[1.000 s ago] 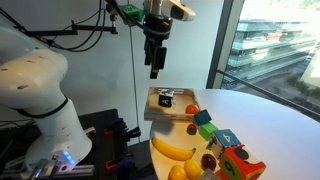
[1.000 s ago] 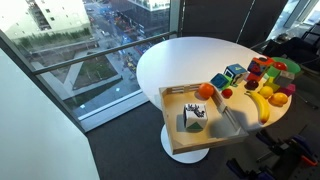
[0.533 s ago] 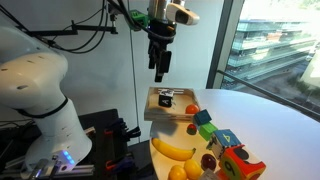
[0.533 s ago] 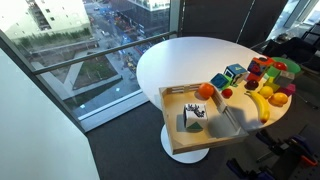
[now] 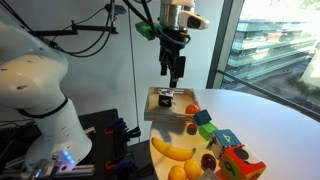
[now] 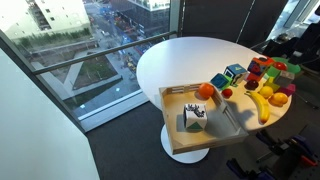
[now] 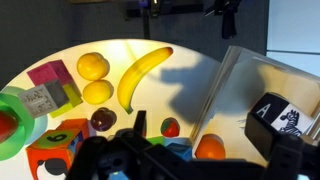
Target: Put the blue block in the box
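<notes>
Claw (image 5: 173, 78) hanging high above worktop (image 6: 180, 60); it is open.
Blue block (image 6: 235, 72) sitting just beside green cube (image 6: 219, 80), risking wrong pick or knocking neighbours.

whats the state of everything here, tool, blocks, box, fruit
tool: raised in the air, looks open, holding nothing
blue block: on the table, outside the box, not gripped
green block: on the table beside the blue block
box: open top, holds an orange and a black-and-white cube
banana: unpeeled, lying on the table
</notes>
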`<state>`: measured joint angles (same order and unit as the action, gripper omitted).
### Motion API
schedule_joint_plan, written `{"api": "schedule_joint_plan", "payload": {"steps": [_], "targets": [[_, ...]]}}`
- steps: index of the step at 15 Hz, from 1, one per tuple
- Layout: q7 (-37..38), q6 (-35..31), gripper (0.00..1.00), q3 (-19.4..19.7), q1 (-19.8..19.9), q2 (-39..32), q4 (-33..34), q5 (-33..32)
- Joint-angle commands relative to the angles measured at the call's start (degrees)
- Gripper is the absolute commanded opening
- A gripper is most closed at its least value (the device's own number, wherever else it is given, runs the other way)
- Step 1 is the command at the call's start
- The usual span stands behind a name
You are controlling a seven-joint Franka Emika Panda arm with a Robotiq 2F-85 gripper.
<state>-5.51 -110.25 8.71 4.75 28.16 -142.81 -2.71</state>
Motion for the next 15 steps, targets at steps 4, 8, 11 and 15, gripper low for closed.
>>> {"api": "schedule_joint_plan", "payload": {"steps": [4,8,11,15], "targets": [[4.78,-8.91,1.0,-2.38,1.37,-6.13,2.4,-3.04],[5.88,-12.47,1.0,-2.76,1.22,-9.79,3.68,-3.36],[5.52,-12.52,1.0,-2.51,1.04,-13.1,5.57,-2.74],[5.24,-12.41,1.0,-2.29,0.98,-17.38,8.11,-2.67]]}}
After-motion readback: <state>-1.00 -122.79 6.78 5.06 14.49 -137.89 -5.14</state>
